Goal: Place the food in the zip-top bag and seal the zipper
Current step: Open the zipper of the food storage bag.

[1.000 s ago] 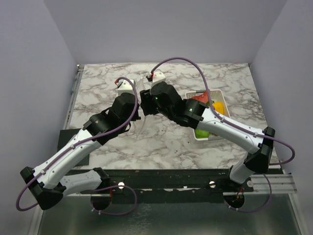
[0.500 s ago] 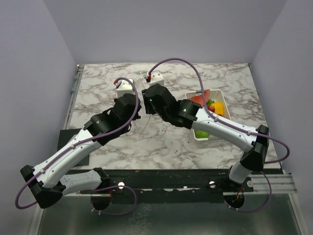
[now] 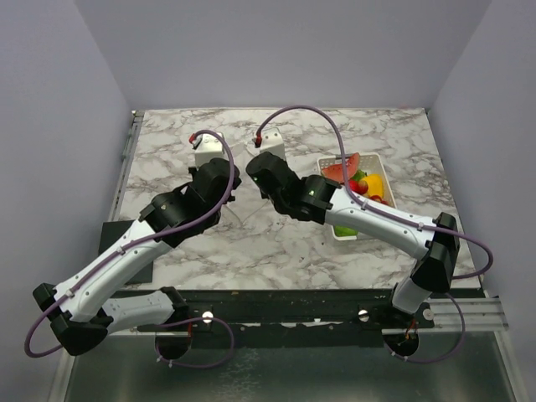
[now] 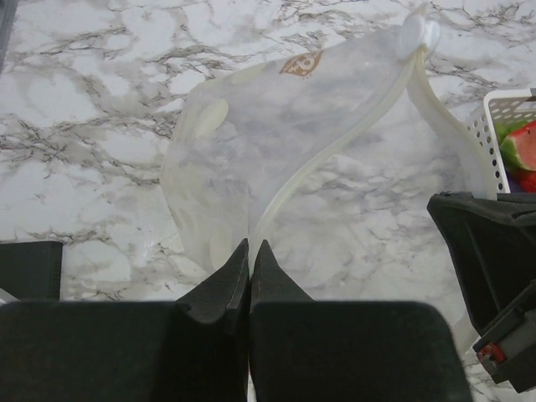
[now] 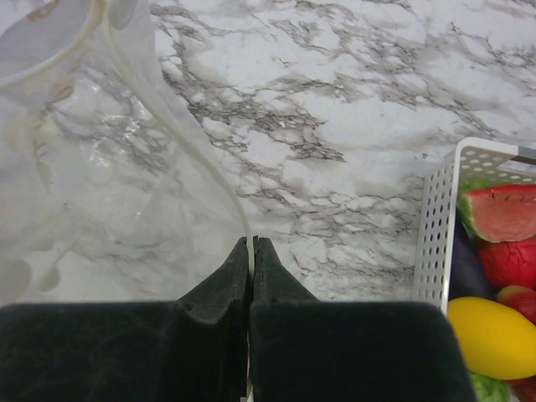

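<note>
At the middle of the table (image 3: 402,134), I've got the left gripper (image 4: 250,251) and right gripper (image 5: 251,247) each pinching one lip of the zip-top bag (image 4: 251,142), likely to spread its mouth. The food (image 5: 502,213) sits in the basket (image 5: 431,243) to the right.

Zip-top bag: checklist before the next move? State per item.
1. Left gripper shut on the zip-top bag lip: ok.
2. Right gripper shut on the opposite lip: ok.
3. Zipper parted, mouth open: ok.
4. Food inside the bag: not ok. The watermelon slice and lemon lie in the white basket.
5. A gripper free to pick food: not ok, both hold the bag.
</note>
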Robot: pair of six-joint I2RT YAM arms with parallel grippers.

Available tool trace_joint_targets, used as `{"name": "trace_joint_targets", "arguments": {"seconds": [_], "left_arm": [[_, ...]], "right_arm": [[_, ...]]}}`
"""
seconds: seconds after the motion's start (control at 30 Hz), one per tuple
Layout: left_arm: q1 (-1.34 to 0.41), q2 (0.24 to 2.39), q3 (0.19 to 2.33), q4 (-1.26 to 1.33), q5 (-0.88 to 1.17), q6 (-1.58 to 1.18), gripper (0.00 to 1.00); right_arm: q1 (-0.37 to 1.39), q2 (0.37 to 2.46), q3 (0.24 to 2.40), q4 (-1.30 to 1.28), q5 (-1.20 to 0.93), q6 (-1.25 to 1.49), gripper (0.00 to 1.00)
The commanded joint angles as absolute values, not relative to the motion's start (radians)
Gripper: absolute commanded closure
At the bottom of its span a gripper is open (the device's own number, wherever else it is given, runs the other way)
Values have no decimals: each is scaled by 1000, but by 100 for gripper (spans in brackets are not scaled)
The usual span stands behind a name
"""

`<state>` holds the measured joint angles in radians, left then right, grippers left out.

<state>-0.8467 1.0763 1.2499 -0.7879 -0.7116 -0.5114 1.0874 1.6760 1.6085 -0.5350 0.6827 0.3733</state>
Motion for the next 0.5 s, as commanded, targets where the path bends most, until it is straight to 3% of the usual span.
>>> {"name": "trace_joint_targets", "arguments": {"seconds": [0.0, 0.47], "left_arm": [[-853, 1086, 1300, -857, -755, -487, 100], [-853, 1167, 1437, -1075, -814, -459, 100]], "right_arm": [[1095, 1663, 1565, -591, 806, 377, 99], [1095, 1648, 1487, -672, 953, 413, 99]]}}
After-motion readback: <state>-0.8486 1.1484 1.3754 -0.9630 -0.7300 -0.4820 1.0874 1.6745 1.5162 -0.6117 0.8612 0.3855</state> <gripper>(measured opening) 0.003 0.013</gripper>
